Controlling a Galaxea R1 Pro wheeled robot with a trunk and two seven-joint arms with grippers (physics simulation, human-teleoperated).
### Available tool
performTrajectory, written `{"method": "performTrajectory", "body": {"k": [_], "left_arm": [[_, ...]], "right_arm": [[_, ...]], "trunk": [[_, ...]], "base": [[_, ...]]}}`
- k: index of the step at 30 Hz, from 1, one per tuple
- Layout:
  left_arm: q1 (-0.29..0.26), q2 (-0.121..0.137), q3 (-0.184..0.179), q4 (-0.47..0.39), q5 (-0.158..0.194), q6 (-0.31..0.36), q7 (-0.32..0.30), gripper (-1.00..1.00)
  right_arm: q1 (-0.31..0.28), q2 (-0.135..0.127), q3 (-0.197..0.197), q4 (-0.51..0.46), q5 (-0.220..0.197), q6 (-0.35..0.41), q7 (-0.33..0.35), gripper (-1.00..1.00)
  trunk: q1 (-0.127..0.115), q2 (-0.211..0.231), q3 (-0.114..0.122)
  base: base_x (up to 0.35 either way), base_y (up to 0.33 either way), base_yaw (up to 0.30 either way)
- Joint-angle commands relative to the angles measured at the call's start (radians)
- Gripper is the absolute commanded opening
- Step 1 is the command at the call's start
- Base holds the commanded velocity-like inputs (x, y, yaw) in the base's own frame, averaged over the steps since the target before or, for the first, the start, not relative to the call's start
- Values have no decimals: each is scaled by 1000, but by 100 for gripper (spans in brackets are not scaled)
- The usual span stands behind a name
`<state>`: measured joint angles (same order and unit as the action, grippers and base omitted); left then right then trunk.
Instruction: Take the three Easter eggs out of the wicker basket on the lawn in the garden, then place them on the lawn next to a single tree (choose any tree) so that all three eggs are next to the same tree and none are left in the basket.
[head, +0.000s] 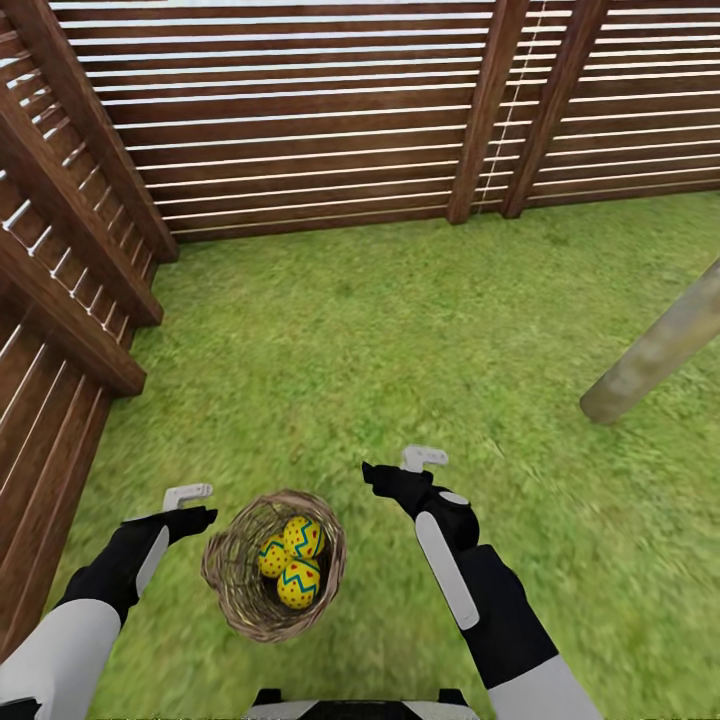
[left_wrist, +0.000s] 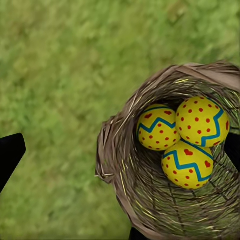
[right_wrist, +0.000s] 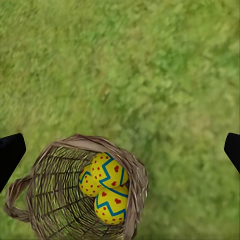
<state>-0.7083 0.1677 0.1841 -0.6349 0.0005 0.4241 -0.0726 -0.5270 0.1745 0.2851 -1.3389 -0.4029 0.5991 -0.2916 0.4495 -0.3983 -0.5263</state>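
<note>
Three eggs (head: 293, 560) remain in basket (head: 235, 590), on lawn (head: 380, 330) between both arms; tree (head: 650, 355) stands well right.
Basket tips, mouth toward the robot's right; eggs clustered, long axes unclear. Left pincer (head: 190, 505) and right pincer (head: 405, 470) hover wide, empty. Advise descending on the topmost egg, clear of rim.

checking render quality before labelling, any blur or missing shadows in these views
Head view: grass smeared and soft, fence slats sharp, trunk casts no clear shadow. Left wrist view: eggs and basket crisp, grass blurry. Right wrist view: the same, with even, flat light and no glare.
</note>
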Motion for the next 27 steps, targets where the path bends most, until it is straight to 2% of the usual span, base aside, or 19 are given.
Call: {"method": "performTrajectory", "body": {"k": [1, 27], "left_arm": [[0, 0, 4, -2, 0, 6, -6, 100], [0, -1, 3, -3, 0, 4, -6, 100]], "right_arm": [[-1, 0, 1, -1, -10, 2, -10, 100], [-1, 0, 0, 3, -7, 2, -9, 100]], "trunk": [[0, -2, -3], [0, -2, -46]], "base": [[0, 0, 0], [0, 0, 0]]}}
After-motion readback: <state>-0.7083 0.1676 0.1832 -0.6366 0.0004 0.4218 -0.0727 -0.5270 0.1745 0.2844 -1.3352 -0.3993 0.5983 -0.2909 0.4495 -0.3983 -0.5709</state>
